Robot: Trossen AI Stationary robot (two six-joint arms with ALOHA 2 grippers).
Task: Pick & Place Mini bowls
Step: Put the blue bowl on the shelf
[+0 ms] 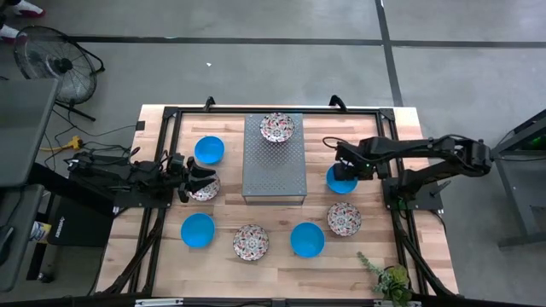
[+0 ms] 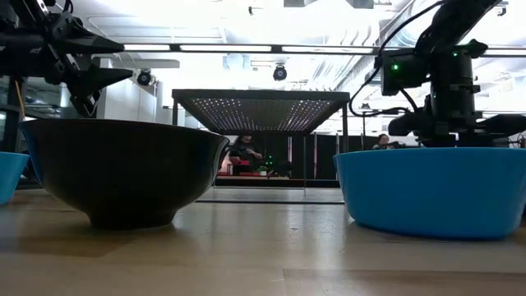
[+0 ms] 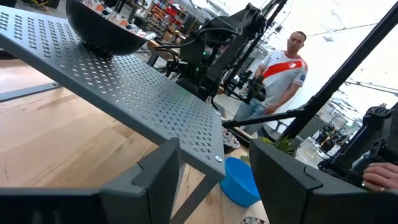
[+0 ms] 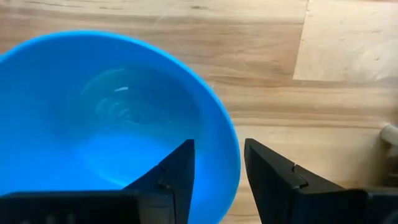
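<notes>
Four blue and four red-and-dark floral mini bowls are in the high view. One floral bowl [image 1: 276, 127] sits on the grey perforated slab [image 1: 273, 166]. The rest stand on the wooden table. My right gripper [image 4: 219, 171] is open and points down over the blue bowl [image 1: 341, 181]. One finger is inside the rim [image 4: 231, 140] and one outside, neither touching. My left gripper [image 3: 214, 171] is open, hovering level over a floral bowl [image 1: 205, 189] left of the slab and pointing toward the slab [image 3: 124, 81].
On the table stand blue bowls [image 1: 209, 150], [image 1: 198, 229], [image 1: 307, 240] and floral bowls [image 1: 251, 242], [image 1: 344, 218]. A small plant [image 1: 388, 277] stands at the near right corner. In the low view a dark-looking bowl [image 2: 123, 168] and a blue bowl [image 2: 431, 189] stand close. A person [image 3: 280, 68] stands beyond the table.
</notes>
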